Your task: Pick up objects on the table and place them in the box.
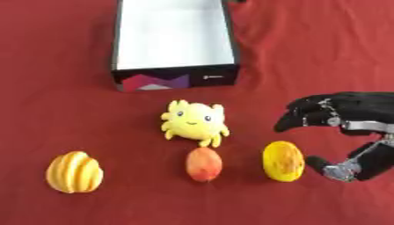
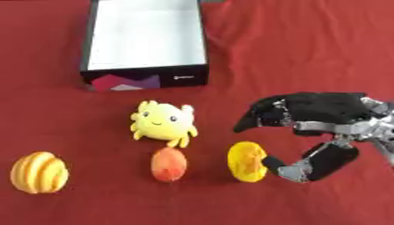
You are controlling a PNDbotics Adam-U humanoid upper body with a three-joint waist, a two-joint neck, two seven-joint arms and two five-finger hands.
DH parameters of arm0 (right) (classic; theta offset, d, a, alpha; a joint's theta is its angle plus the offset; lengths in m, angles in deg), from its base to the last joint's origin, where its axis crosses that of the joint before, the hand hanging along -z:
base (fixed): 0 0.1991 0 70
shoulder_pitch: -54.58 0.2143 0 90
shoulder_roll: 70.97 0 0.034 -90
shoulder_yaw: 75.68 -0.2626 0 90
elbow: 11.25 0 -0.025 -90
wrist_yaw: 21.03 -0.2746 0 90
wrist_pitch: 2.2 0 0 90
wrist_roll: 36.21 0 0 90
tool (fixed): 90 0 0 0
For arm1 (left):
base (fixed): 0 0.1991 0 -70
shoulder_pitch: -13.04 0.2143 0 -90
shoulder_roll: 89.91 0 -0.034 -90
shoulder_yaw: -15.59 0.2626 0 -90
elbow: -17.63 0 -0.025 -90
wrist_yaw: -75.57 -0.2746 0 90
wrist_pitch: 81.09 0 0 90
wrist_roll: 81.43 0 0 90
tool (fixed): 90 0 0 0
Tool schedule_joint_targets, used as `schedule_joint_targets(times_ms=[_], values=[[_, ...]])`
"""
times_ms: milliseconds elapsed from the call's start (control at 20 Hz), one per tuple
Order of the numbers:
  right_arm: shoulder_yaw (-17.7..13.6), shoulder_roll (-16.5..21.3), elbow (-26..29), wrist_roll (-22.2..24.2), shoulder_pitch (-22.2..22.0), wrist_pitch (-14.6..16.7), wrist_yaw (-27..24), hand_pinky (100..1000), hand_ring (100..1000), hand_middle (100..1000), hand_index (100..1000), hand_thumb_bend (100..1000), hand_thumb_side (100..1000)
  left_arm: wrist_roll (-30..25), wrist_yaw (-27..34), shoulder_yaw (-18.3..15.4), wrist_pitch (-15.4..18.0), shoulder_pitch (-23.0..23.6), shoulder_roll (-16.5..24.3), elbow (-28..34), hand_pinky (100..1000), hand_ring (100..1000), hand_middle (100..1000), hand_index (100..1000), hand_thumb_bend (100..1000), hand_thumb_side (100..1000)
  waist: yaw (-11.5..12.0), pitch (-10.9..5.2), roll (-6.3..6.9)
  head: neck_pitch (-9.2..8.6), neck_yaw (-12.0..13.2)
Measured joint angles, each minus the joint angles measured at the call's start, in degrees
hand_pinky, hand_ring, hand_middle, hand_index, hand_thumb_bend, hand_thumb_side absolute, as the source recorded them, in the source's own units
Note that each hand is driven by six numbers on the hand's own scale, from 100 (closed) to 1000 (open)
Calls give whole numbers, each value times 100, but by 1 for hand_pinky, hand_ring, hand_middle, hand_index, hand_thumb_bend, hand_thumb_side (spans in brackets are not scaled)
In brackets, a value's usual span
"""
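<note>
Right hand [image 2: 323,118] spread beside yellow fruit [image 2: 247,161]

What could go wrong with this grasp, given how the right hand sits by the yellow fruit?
1. The right hand is open beside the yellow fruit, thumb tip near its side; closing off-centre might roll it away.
2. The orange-red fruit and yellow plush crab lie just left; a pushed fruit could bump them.
3. The box has tall walls; a low carry might clip its front rim.
</note>
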Motion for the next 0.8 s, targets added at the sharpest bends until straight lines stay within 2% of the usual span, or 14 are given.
schedule_joint_targets(times_ms=[50, 150, 450, 800], values=[[18, -5, -16, 27, 0, -27, -39, 980, 839, 833, 939, 240, 516, -6, 0, 0, 1, 0, 0, 0, 828, 770, 680, 777, 100, 677, 0, 0, 0, 1, -6], [46, -26, -58, 70, 1, -70, -100, 988, 843, 835, 943, 258, 525, -16, 0, 2, -4, 0, 0, -1, 828, 770, 681, 777, 100, 678, -1, 0, 0, 2, -20], [83, -63, -240, 89, 6, -89, -61, 998, 849, 835, 950, 455, 574, -29, 0, 33, -1, 0, 0, -2, 828, 770, 681, 776, 100, 678, -1, 0, 0, 3, -35], [156, -98, -524, -34, 50, 35, 351, 994, 851, 836, 951, 456, 578, -68, -1, 36, -4, 1, 1, -3, 827, 770, 679, 776, 100, 678, -1, 0, 0, 9, -46]])
